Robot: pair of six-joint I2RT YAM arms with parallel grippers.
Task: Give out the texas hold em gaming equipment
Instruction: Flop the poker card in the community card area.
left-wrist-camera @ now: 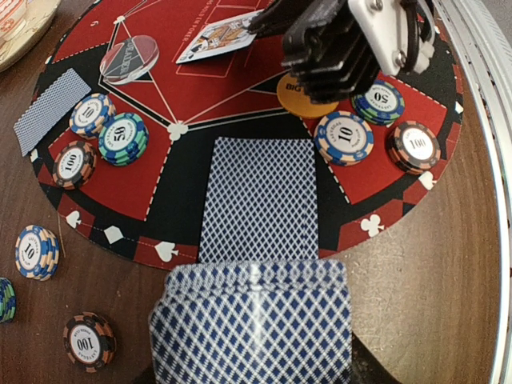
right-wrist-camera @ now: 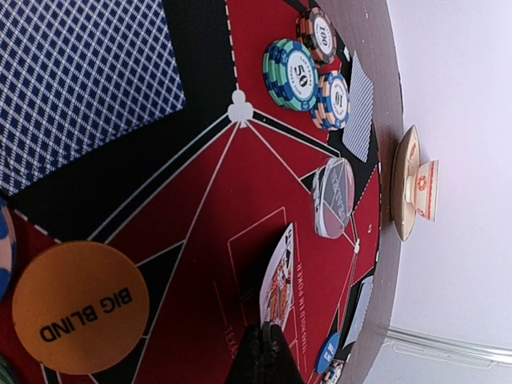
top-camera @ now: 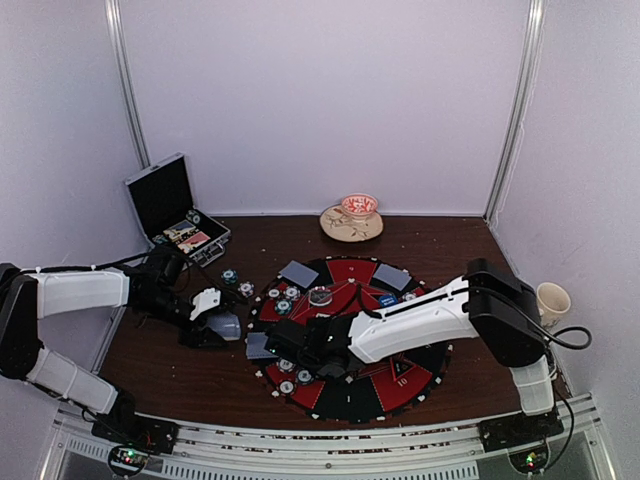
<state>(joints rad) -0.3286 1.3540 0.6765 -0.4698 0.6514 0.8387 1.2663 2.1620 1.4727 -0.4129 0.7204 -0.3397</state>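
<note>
From above, the surface is a dark brown wooden table closed in by white walls, with a metal rail along its near edge. On it are one round red-and-black mat, one open black case at the far left, one plate bearing a cup at the back, and one paper cup at the right. The left gripper is clamped on a deck of cards just left of the mat. In the left wrist view the deck fills the bottom. On the mat in this view I count six chip stacks, three at each side, two face-down cards, one face-up card, one orange disc and one clear disc. Three more chip stacks stand on the bare wood. In the right wrist view the right gripper has its fingers together, the tips at the face-up card's edge; whether they pinch it I cannot tell. Here I count three whole chip stacks, parts of others, the orange disc marked BIG BLIND and one blue disc.
</note>
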